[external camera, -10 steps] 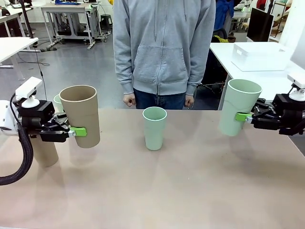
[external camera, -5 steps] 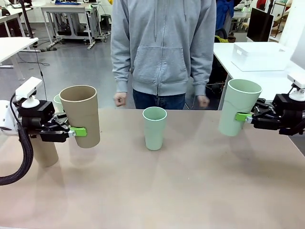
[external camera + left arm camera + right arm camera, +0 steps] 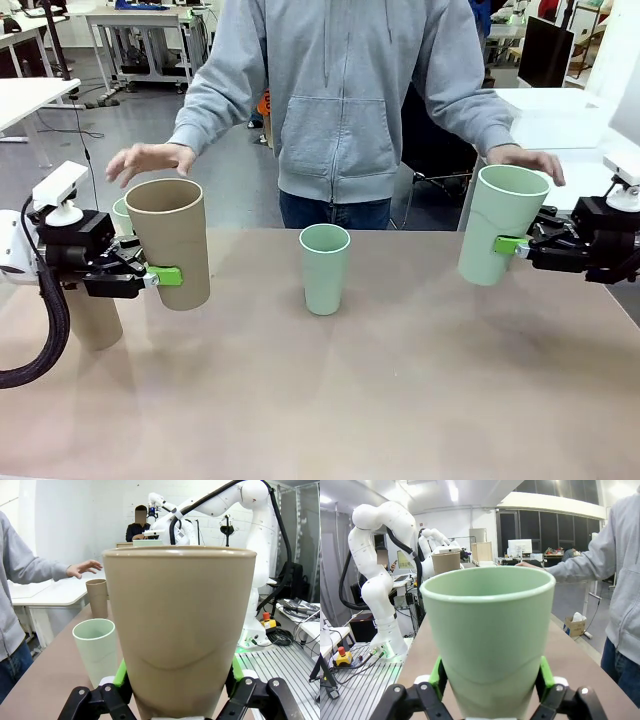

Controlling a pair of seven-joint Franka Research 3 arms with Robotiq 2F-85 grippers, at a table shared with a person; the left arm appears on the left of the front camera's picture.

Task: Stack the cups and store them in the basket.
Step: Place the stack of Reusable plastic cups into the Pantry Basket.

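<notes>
Two cups are hanging aloft: left gripper (image 3: 165, 276) clamping a tan cup (image 3: 172, 235), right gripper (image 3: 508, 245) clamping a mint cup (image 3: 497, 222); none appears stacked yet.

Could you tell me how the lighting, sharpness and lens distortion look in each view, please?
Front view: even, soft light, sharp, only faint shadows on the table. Left wrist view: the wide-angle lens makes the held brown cup loom large. Right wrist view: the held mint cup looms likewise, and the ceiling lights flare.
</notes>
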